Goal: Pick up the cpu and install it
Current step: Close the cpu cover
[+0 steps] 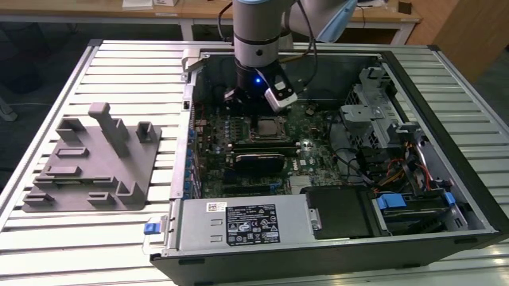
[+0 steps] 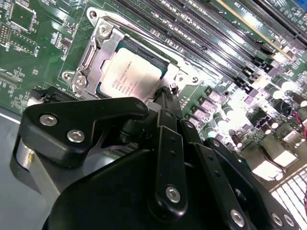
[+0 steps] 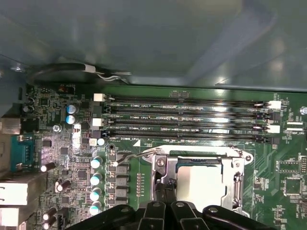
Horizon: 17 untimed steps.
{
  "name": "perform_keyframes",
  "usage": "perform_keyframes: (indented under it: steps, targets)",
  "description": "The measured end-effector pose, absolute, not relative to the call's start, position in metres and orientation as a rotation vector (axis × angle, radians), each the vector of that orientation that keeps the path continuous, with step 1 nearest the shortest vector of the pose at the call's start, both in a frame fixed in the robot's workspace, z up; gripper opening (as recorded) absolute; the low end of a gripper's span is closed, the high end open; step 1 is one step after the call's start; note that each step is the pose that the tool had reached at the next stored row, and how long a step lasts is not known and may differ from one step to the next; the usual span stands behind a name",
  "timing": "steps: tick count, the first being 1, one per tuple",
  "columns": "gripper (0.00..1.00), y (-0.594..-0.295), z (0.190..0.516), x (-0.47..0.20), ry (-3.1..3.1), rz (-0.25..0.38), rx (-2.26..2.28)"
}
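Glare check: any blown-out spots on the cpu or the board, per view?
First wrist view: the cpu top is washed near white, and bright streaks run along the memory slots. Second wrist view: the cpu is evenly lit, but the capacitors sit in a blown-out patch. Exterior view: the motherboard lies in shade, with one small blown-out spot just right of the memory slots.

Even overhead room light is washing the ribbed silver metal table [image 1: 119,65] in the exterior view, while the open black computer case [image 1: 318,262] is lying dimmer inside. In the first wrist view, glare is bleaching the pale silver-topped square cpu [image 3: 201,184] just ahead of the shaded black gripper [image 3: 163,190] jaws. In the second wrist view, white hotspots are flaring on the green motherboard [image 2: 43,43] beyond them.
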<state>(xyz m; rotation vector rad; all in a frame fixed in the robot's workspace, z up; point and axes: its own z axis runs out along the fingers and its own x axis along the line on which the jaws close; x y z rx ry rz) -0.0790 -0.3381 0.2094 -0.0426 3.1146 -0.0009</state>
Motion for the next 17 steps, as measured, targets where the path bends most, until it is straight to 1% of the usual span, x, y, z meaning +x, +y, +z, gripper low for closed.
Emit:
perform_keyframes:
  steps: [5,17]
  targets:
    - [0.11,-0.338,0.215,-0.079,3.114,-0.001,-0.043]
    - [0.11,-0.338,0.216,-0.061,3.115,-0.009,-0.043]
